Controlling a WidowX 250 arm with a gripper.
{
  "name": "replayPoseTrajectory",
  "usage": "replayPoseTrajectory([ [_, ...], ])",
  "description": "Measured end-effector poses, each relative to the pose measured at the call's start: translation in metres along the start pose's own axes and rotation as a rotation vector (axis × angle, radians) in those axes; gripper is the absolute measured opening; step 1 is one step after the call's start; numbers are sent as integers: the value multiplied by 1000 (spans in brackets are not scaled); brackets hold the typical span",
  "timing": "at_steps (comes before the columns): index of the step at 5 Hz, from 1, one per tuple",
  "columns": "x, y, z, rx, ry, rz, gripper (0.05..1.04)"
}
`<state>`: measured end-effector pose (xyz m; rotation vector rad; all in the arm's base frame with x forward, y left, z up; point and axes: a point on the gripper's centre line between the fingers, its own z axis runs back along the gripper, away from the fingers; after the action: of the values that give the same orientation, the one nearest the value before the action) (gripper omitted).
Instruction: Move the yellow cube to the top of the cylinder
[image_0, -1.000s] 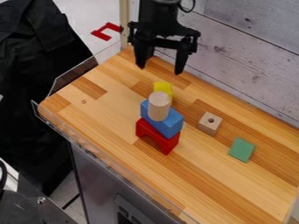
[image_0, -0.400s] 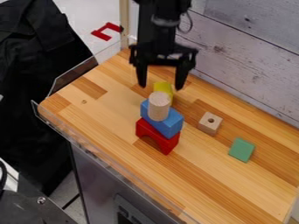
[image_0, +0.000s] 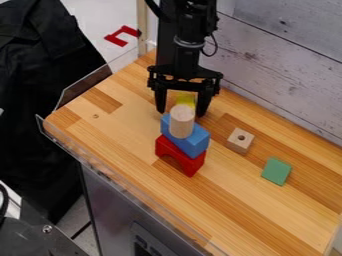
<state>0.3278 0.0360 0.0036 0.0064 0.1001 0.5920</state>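
Observation:
The black gripper (image_0: 180, 113) hangs open at the upper middle of the table, its two fingers apart with the yellow cube (image_0: 185, 99) showing between them. The cube sits just behind the pale wooden cylinder (image_0: 182, 121), which hides its lower part. Upright, the cylinder stands on a blue block (image_0: 194, 141), and that block rests on a red arch block (image_0: 178, 154). Whether the fingers touch the cube I cannot tell.
To the right of the stack lie a wooden block with a hole (image_0: 240, 141) and a green block (image_0: 276, 171). A whitewashed plank wall (image_0: 287, 65) runs along the table's back right edge.
From above the yellow cube, the gripper has come down, so its open fingers now flank the cube. The blocks have not moved.

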Motion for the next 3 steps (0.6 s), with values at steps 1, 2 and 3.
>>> replayPoseTrajectory([
  [1, 0, -2, -4, -14, -3, 3, 737],
  [2, -2, 0, -7, -13, 1, -3, 579],
  [3, -7, 6, -5, -20, 4, 3, 579],
])
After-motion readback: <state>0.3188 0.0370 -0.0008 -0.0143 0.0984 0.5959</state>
